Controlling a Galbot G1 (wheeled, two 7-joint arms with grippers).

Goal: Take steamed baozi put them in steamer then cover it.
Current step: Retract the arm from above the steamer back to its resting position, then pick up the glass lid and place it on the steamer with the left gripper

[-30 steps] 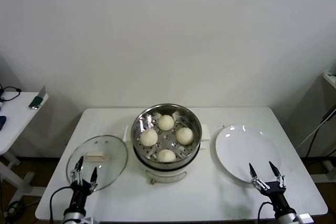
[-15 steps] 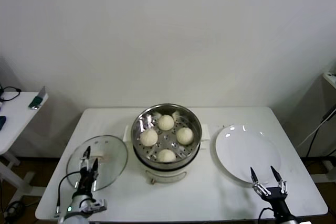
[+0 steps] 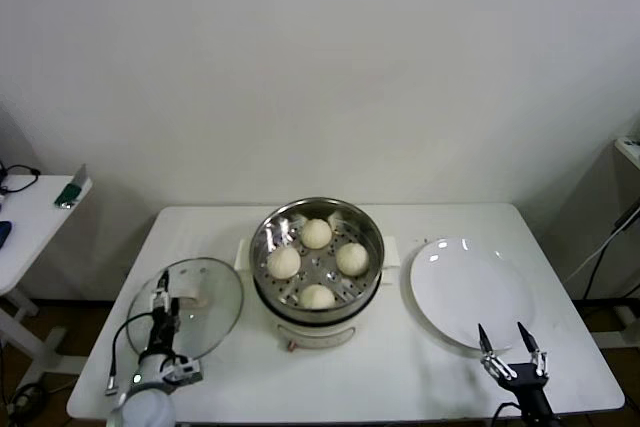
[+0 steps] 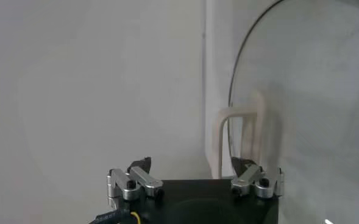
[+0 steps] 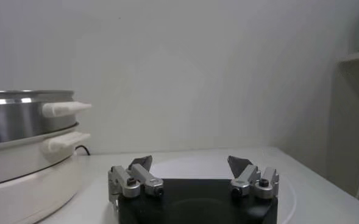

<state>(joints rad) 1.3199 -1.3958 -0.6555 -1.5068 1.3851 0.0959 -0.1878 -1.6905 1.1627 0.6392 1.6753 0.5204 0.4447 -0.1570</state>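
All four steamed baozi (image 3: 317, 263) sit inside the steamer (image 3: 317, 212) at the middle of the table (image 3: 400, 377). The cover (image 3: 205, 282) lies flat on the table, left of the steamer. The left gripper (image 3: 162, 309) hangs over the cover's near edge, fingers wide, holding nothing. The right gripper (image 3: 511, 349) is at the front of the table near the white plate (image 3: 455, 292), fingers wide, its arm cut off.

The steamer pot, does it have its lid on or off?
Off. The steamer is open on top, with four buns showing inside. The glass lid lies flat on the table to its left.
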